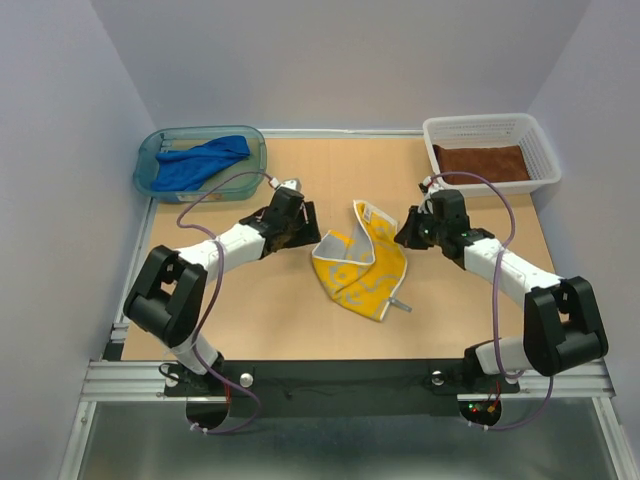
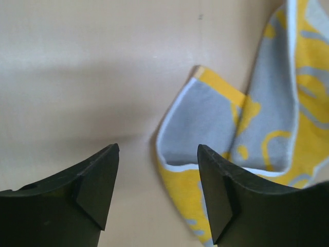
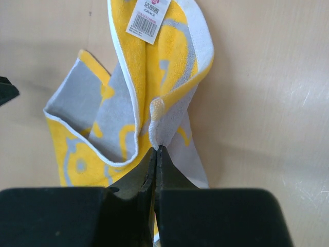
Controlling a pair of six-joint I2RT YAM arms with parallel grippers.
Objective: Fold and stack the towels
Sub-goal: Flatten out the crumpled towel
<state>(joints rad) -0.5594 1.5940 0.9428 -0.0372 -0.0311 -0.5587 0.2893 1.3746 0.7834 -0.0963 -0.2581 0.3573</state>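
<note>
Overhead faces down; both wrist views close, share yellow towel (image 2: 205,123).

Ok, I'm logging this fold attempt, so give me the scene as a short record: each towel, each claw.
yellow towel: loosely bunched on the table, not flat
blue towel: crumpled in the teal tub, far left
brown towel: lying flat in the white basket, far right
left claw: open, empty, at the yellow towel's corner
right claw: shut, pinching the yellow towel's edge
stack: none yet
</note>
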